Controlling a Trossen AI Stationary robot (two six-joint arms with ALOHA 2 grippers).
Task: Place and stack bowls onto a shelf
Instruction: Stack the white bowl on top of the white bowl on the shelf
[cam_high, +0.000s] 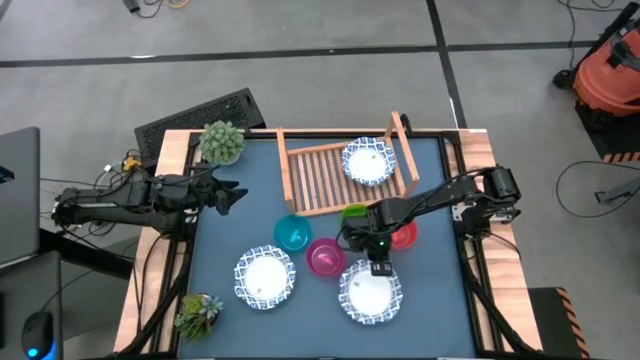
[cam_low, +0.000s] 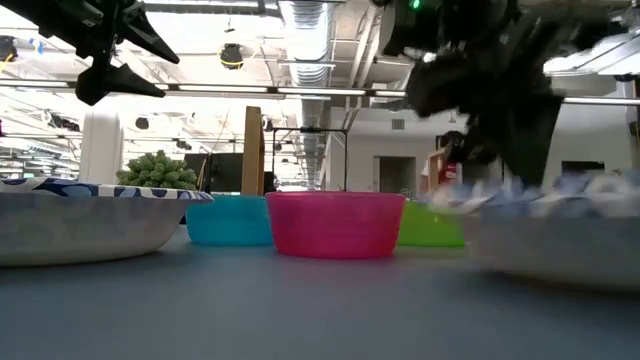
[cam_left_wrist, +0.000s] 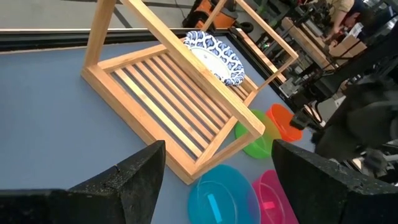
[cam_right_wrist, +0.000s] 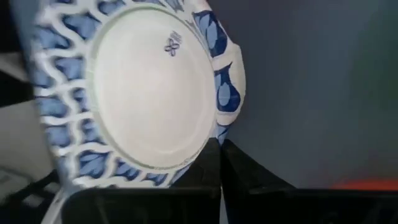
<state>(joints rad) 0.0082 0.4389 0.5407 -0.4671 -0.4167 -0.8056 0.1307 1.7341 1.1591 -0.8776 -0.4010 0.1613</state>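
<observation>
The wooden shelf (cam_high: 330, 175) stands at the table's far middle with one white blue-rimmed bowl (cam_high: 368, 161) on its right part. The teal (cam_high: 292, 234), magenta (cam_high: 325, 257), green (cam_high: 354, 211) and red (cam_high: 405, 236) bowls rest on the table in front of it. A second white bowl (cam_high: 264, 278) sits at the near left. My right gripper (cam_high: 379, 262) is shut on a third white bowl (cam_high: 370, 293) near the front. My left gripper (cam_high: 232, 196) is open and empty, raised above the table's left side, and shows in its wrist view (cam_left_wrist: 217, 186). My right gripper pinches the white bowl's patterned rim (cam_right_wrist: 210, 138) between its two fingers, at the bowl's far edge. The fingers slant down from the far side. The bowl is tilted, its inside (cam_right_wrist: 149, 87) toward the wrist camera; whether it is clear of the table I cannot tell.
A potted plant (cam_high: 222, 142) stands at the far left corner, and another (cam_high: 198, 312) at the near left. A black panel (cam_high: 200, 115) lies beyond the table's far left edge. The shelf's left slats (cam_left_wrist: 161, 93) are bare.
</observation>
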